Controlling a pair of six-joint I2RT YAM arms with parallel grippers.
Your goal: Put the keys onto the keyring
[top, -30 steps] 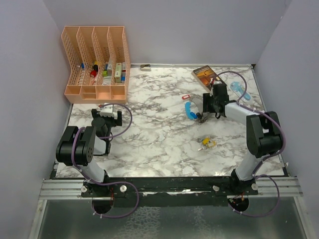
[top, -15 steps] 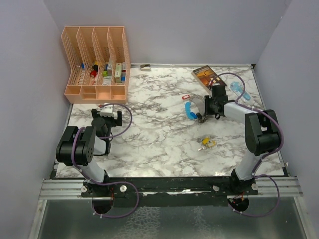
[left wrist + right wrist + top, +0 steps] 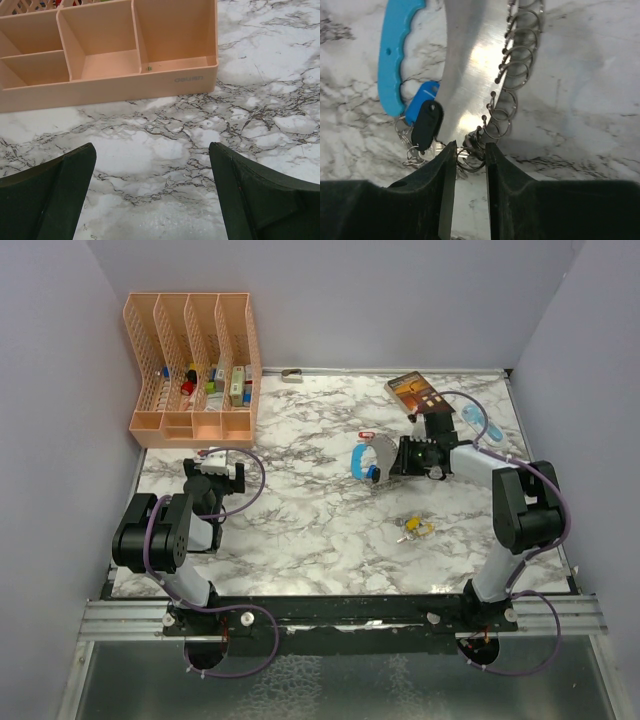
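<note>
Right wrist view shows the right gripper (image 3: 470, 150), jaws a slit apart, pinching the wire loops of the light-blue-and-grey metal keyring (image 3: 399, 55) on the marble surface (image 3: 300, 510), so grasping appears underway; next, the wide-open, empty left gripper (image 3: 152, 150) likely fetches the yellow-tagged keys (image 3: 413, 530).

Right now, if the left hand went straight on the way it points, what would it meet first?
Most likely the front wall of the peach organizer, straight ahead of the open left hand across a stretch of marble table. If it angles downward, the table may come first.
</note>
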